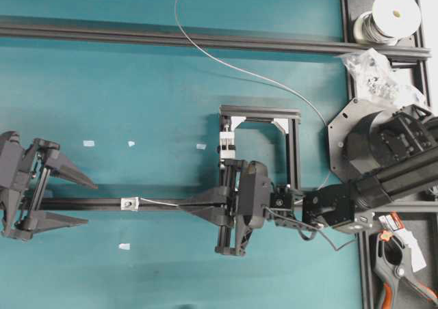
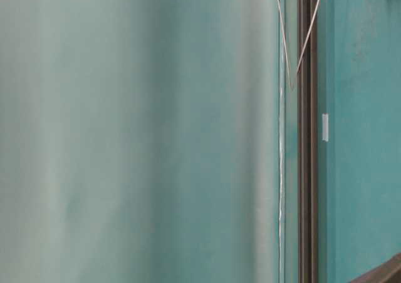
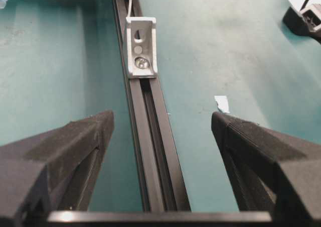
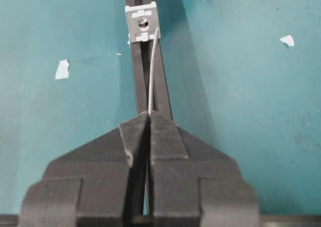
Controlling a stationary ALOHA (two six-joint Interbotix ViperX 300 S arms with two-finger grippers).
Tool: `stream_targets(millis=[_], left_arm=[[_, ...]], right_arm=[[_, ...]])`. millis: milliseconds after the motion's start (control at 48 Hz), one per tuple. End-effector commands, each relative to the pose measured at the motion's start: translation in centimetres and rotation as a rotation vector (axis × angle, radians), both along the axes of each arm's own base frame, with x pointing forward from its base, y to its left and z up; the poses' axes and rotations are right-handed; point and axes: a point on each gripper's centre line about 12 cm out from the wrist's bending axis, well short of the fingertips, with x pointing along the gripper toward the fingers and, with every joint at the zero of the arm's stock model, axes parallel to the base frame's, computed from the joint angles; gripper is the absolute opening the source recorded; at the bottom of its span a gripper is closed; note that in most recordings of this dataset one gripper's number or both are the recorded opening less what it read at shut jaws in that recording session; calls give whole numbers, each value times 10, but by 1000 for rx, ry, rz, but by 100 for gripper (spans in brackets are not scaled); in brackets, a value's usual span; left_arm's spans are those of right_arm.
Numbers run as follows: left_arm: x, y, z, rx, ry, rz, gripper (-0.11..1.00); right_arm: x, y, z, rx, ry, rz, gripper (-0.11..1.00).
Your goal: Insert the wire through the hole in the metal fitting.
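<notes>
The right wrist view shows the right end effector (image 4: pixel 149 117) pinching the wire (image 4: pixel 152 71); left end effector (image 3: pixel 160 129) gapes.

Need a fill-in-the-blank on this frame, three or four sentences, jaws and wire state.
1. The right gripper has its jaws ____ on the thin silver-grey wire.
2. The left gripper has its jaws ____, holding nothing.
3. The small shiny silver metal fitting sits on the long ____ rail.
4. The wire's tip lies beside the fitting's right edge, ____ its hole.

Missing words: shut; open; black; outside
</notes>
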Motion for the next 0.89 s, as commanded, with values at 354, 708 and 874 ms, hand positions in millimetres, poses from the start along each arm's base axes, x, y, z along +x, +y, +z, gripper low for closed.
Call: stream_targets(millis=[354,708,874], left_arm=[[3,-2,6,-8,-26,-1,85],[3,-3,6,-7,-25,-4,85],[3,-3,6,-7,-24,-5,85]], right_arm=[[10,-3,6,9,-29,-13,0],[8,-3,4,1,-23,-3,0],[9,-1,5,-7,-31,21,0]])
